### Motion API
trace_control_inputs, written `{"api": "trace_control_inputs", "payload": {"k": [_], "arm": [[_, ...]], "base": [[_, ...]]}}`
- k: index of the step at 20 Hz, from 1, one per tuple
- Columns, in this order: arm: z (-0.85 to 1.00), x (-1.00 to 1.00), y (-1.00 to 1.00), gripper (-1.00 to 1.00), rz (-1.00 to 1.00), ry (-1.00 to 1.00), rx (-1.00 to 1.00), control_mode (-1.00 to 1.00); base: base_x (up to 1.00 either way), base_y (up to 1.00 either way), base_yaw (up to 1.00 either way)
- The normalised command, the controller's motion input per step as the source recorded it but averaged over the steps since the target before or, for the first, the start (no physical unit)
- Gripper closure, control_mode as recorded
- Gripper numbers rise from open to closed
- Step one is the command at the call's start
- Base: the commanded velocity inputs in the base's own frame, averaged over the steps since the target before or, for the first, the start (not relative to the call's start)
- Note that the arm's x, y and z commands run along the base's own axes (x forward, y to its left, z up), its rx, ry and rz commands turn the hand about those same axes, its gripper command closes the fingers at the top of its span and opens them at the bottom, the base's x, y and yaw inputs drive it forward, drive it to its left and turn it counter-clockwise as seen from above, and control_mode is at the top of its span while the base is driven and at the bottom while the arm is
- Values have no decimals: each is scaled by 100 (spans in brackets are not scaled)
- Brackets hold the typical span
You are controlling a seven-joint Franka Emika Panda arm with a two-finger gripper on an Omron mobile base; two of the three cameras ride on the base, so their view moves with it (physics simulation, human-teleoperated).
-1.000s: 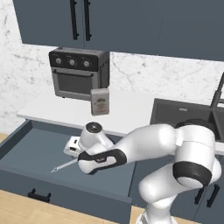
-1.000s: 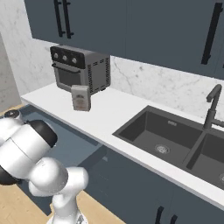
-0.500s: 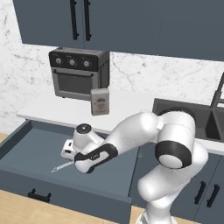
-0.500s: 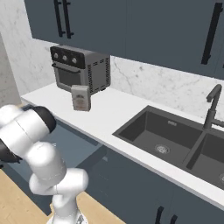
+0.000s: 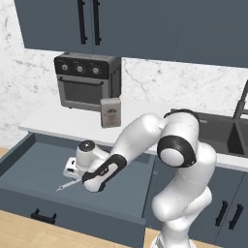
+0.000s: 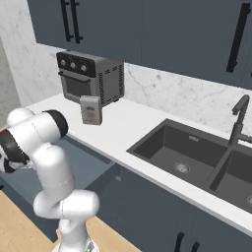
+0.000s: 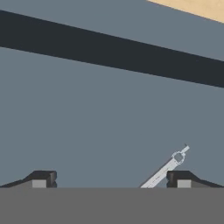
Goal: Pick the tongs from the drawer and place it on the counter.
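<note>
Below, open claw, tongs just beside one fingertip, drawer floor.

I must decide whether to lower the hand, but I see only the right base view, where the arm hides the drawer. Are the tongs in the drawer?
Observer: Yes. In the left base view the tongs lie on the floor of the open drawer, partly under the hand.
Operator: Is the gripper open?
Observer: Yes. In the hand view the gripper is wide open, with nothing between its fingertips.
Operator: Are the tongs centred between the fingertips?
Observer: No. In the hand view the tongs lie slanted, close beside one fingertip and far from the other. I would shift the hand sideways before lowering, I think.
</note>
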Motion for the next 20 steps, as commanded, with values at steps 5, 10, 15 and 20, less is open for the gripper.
{"api": "trace_control_inputs", "payload": {"k": [5, 10, 15, 20], "arm": [[-15, 29, 48, -100, -2, 2, -14, -100], [-32, 34, 22, -100, 0, 4, -15, -100], [-29, 33, 1, -100, 0, 0, -4, -100], [-12, 42, 1, -100, 0, 0, 0, -100]], "base": [[0, 0, 0], [0, 0, 0], [0, 0, 0], [0, 0, 0]]}}
